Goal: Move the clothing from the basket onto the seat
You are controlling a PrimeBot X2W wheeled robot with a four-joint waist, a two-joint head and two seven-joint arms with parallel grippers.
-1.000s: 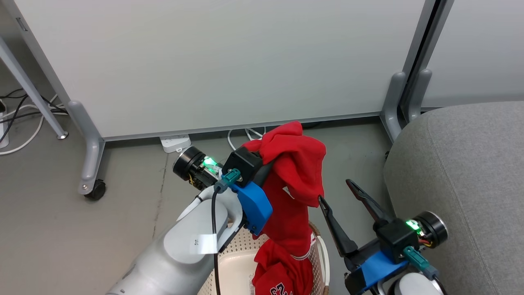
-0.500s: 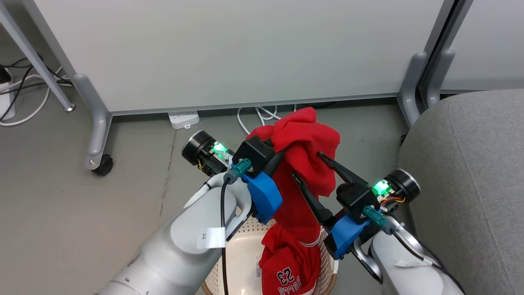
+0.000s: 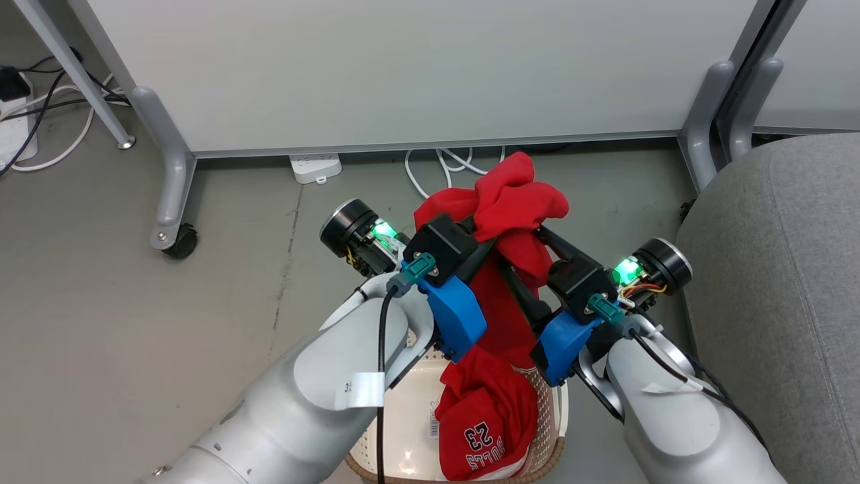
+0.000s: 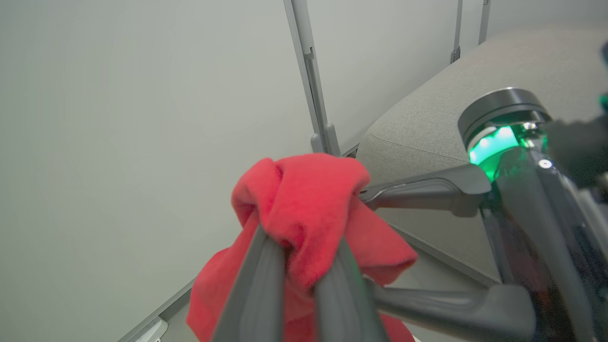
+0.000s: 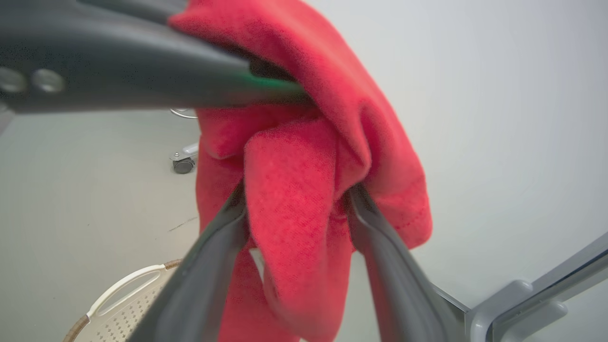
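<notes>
The left gripper (image 4: 304, 240) clamps its fingers on the red clothing (image 3: 510, 202), high over the basket (image 3: 547, 452), to draw it out. The right gripper (image 5: 298, 190) has its fingers open around a fold, likely for a second hold.

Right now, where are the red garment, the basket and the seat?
red garment (image 3: 517, 202): head view, on its bunched top fold.
basket (image 3: 403, 417): head view, on the bare inner wall.
seat (image 3: 793, 269): head view, on the grey top surface.
</notes>
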